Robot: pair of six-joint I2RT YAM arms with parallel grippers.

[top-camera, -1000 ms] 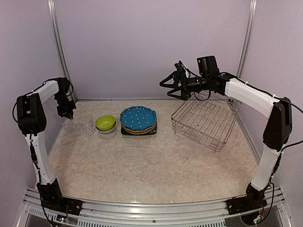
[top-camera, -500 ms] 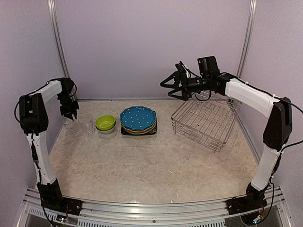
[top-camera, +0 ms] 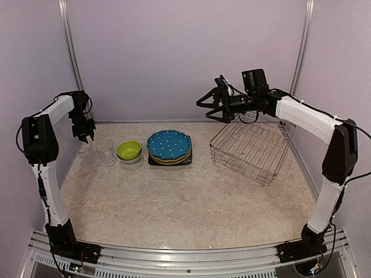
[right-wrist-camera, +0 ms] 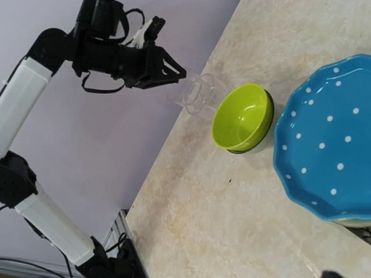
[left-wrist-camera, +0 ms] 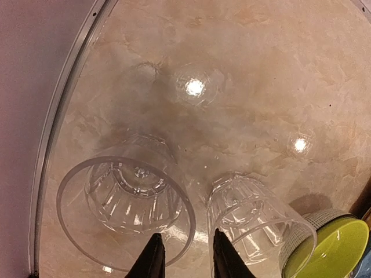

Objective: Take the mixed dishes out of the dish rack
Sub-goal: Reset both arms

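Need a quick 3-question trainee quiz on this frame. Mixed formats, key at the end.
1. True or false: the dish rack holds no dishes.
2. Short answer: is the right gripper open or shut?
3. What stands nearest the two clear glasses? A dish rack; B lime-green bowl; C right gripper.

Key: 1 true; 2 open; 3 B.
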